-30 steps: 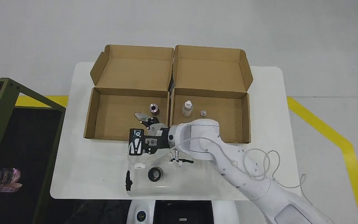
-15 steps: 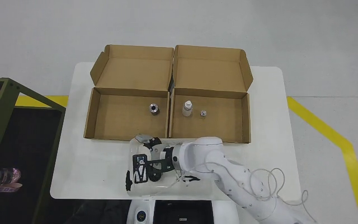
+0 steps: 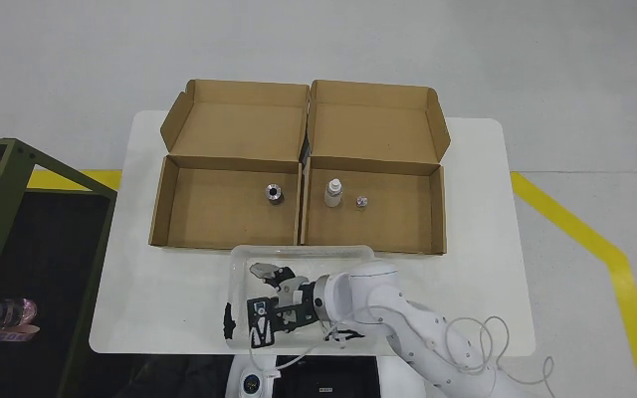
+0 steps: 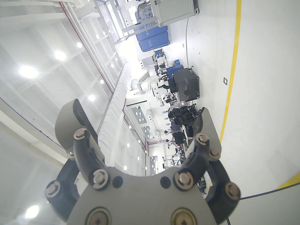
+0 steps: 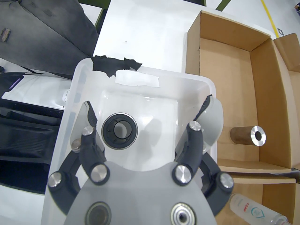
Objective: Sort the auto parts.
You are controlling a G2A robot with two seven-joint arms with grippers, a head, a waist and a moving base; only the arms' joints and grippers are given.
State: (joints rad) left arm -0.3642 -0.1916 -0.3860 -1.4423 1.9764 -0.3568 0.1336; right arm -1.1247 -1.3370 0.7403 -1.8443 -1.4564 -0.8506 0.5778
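Note:
A black bearing ring (image 5: 119, 131) lies on the floor of a clear plastic bin (image 5: 70, 108). My right gripper (image 5: 148, 105) hangs open just above the bin, with the ring close to one finger and not gripped. From above, that gripper (image 3: 259, 301) covers the left part of the bin (image 3: 299, 249) and hides the ring. A metal cylinder (image 3: 271, 192) (image 5: 248, 136) lies in the left cardboard box (image 3: 199, 214). The right box (image 3: 408, 219) holds a small white bottle (image 3: 333, 191) and a small metal part (image 3: 362, 201). My left gripper (image 4: 140, 113) is open and empty, facing the room.
The two open boxes sit side by side at the back of the white table (image 3: 169, 298), lids folded back. The bin stands at the table's front edge, black tape (image 5: 112, 65) on its rim. A dark green frame (image 3: 40, 249) stands left of the table.
The right arm has pulled back from the left box's front wall toward the table's front edge. Its open gripper now hangs over the bin and covers the ring.

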